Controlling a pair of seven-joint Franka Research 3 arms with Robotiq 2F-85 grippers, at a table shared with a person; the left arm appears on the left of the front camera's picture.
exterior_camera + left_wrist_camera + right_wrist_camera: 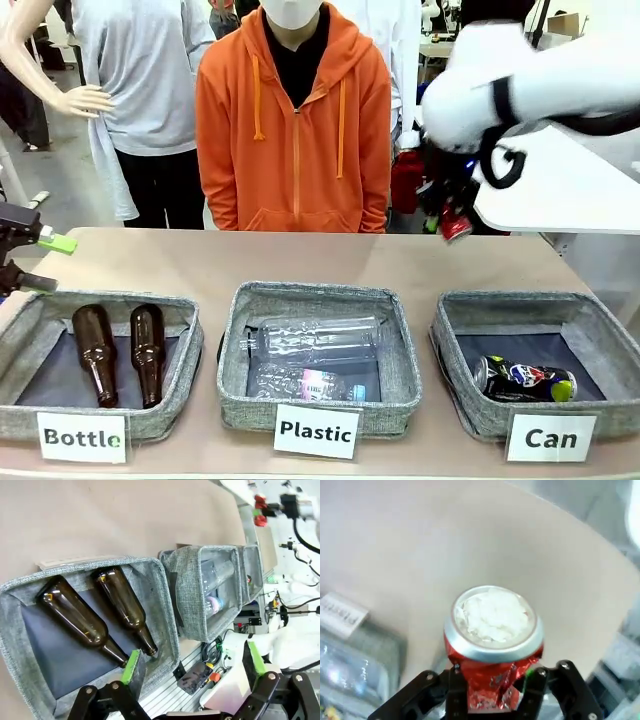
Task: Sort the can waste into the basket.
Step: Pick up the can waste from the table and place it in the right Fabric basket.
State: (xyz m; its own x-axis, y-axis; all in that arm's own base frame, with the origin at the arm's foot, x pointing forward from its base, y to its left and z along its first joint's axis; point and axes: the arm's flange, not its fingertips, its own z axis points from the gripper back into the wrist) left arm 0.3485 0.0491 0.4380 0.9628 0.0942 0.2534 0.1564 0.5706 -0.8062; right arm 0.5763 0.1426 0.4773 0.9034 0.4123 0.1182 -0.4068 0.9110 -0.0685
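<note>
Right gripper (495, 690) pinching dented red can (492, 645) aloft, risking a drop short of Can basket (470, 395); left gripper (192, 667) idling spread.

Dented red metal can (492, 650) with silver rim and pale whitish end. Dark blue metal can (524, 379) with white print, red accent, yellow-green end. Square grey woven-fabric basket (462, 385), dark lining, white label lettered "Can" in black. Two brown glass bottles (120, 352) on dark lining. Clear plastic bottles (318, 352), one with pink-and-blue wrap. Black left gripper (192, 667) with green pads. Beige tabletop (300, 260). Orange hooded zip jacket (295, 125) over black.
</note>
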